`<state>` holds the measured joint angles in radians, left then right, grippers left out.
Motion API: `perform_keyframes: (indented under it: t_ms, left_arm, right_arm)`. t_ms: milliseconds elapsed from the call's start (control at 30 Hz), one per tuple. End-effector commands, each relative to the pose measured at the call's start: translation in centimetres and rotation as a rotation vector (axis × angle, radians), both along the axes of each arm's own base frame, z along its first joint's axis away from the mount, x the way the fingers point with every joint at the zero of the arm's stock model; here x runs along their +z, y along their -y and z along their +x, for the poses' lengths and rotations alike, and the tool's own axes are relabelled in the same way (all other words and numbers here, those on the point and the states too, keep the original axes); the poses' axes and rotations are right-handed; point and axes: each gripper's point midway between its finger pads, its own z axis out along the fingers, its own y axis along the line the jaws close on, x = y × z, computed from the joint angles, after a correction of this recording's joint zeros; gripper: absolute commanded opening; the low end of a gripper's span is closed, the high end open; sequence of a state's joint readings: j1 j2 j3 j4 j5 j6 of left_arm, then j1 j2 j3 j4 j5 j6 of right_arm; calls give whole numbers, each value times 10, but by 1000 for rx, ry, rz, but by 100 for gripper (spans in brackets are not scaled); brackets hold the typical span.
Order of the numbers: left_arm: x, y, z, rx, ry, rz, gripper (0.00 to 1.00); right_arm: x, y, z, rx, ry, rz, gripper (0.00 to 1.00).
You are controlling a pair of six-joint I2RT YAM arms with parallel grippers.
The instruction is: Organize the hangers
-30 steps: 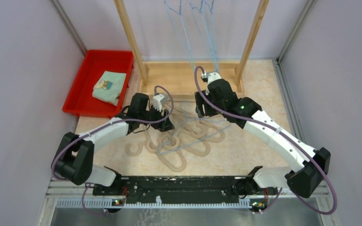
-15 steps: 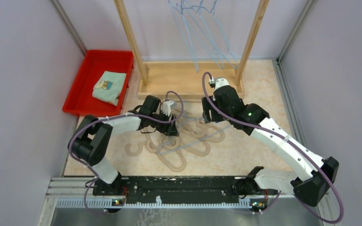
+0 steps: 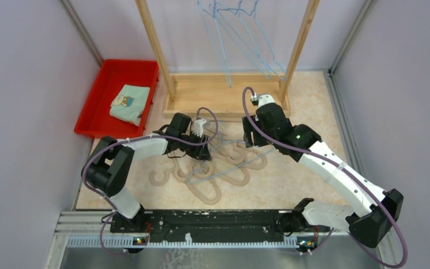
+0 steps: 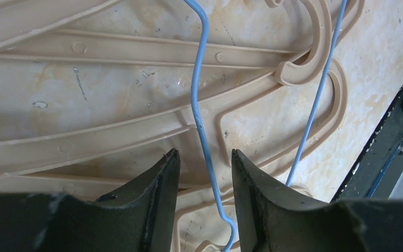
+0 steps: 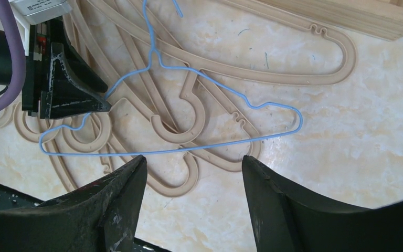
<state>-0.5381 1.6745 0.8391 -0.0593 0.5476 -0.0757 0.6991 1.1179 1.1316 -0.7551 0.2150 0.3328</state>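
Likely step: grasping blue wire hanger [image 4: 197, 105] atop beige hangers [image 4: 136, 50]. Left tool [image 4: 204, 155] parted astride its wire, holding nothing. Next: close

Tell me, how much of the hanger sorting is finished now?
Done: several blue wire hangers hang on the wooden rack. In hand: the open left gripper straddles the blue wire hanger lying on the table, not yet closed; the right gripper hovers open, empty. Left: that hanger and the beige hangers under it.
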Motion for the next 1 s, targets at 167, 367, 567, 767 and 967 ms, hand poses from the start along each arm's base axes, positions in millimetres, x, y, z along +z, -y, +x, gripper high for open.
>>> perform_keyframes:
  t_ms: [167,367,567,767,967]
  left_arm:
    - [-5,8,-9,-46,-28,-20,43]
    - [-5,10,-7,-44,-27,-22,19]
    - [5,9,-2,-43,-8,-3,0]
    - [20,9,1,-46,24,-3,0]
    - [49,2,16,-14,103,35,0]
  right_arm:
    - [12,3,2,3,47,19,67]
    - [7,5,-1,-3,37,23,67]
    - [3,3,0,-1,33,31,67]
    - [1,2,2,3,38,30,67]
    - [-3,2,3,7,38,32,67]
